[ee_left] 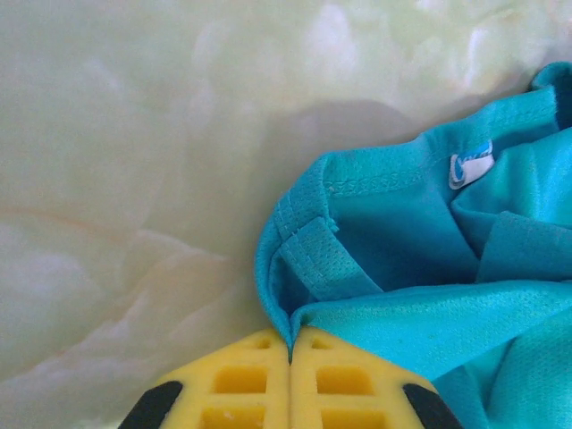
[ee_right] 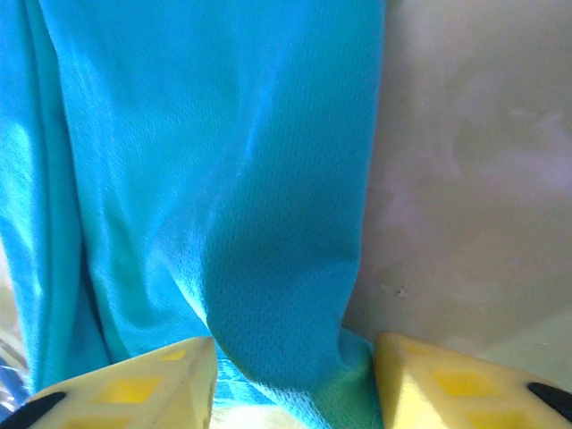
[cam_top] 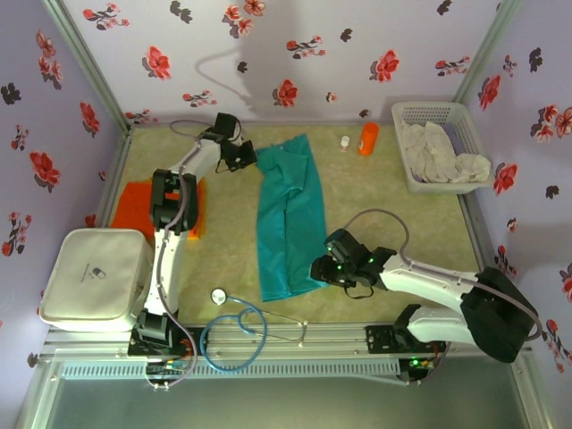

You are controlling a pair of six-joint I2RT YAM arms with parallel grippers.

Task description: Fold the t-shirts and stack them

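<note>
- The teal-green t-shirt (cam_top: 288,214) lies in the middle of the table (cam_top: 384,192), folded lengthwise into a long narrow strip running from far to near
- The left gripper (cam_top: 243,159) sits at the strip's far left corner; in its wrist view the yellow fingers (ee_left: 241,384) are pressed together, pinching a hemmed edge of the teal cloth; a small label (ee_left: 471,167) shows on the fabric nearby
- The right gripper (cam_top: 320,270) is at the strip's near right corner; its fingers (ee_right: 152,384) stand spread, with a bunch of teal cloth between them
- The orange t-shirt (cam_top: 134,204) lies flat at the left side, partly under the left arm, well apart from the teal one
- A white case (cam_top: 94,273) sits near left; a stethoscope (cam_top: 234,335) lies by the near edge; a basket (cam_top: 429,107) holding white cloth (cam_top: 438,152) stands far right
</note>
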